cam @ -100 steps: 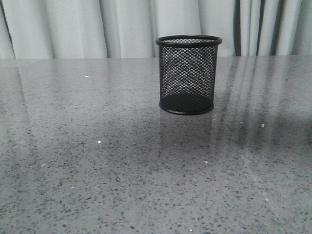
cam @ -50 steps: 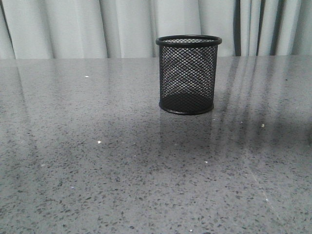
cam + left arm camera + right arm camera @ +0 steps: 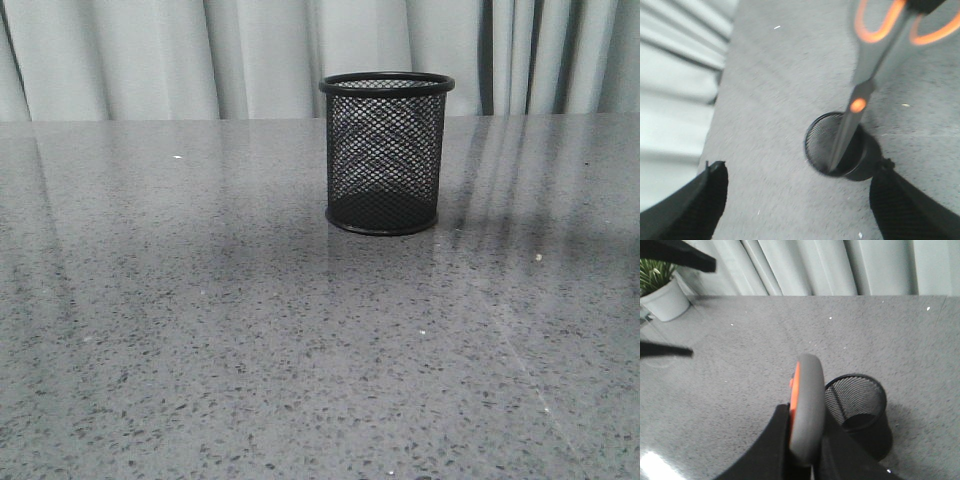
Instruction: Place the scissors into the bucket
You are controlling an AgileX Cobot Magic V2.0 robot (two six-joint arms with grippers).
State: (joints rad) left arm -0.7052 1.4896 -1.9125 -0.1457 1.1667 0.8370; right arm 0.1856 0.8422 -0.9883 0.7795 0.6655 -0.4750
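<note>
Now keep right hand (image 3: 805,462) clamped on scissors (image 3: 865,85), tips over bucket (image 3: 385,153) at centre frame on bench (image 3: 200,330); lower straight down. Left hand (image 3: 800,200) spread apart, idle.

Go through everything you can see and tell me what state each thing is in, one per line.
bucket: upright on the table, nothing inside yet.
scissors: blades closed, held above the bucket, tips pointing down at its mouth.
right gripper: shut on the scissors' handle.
left gripper: open, holding nothing.
potted plant: upright.
</note>
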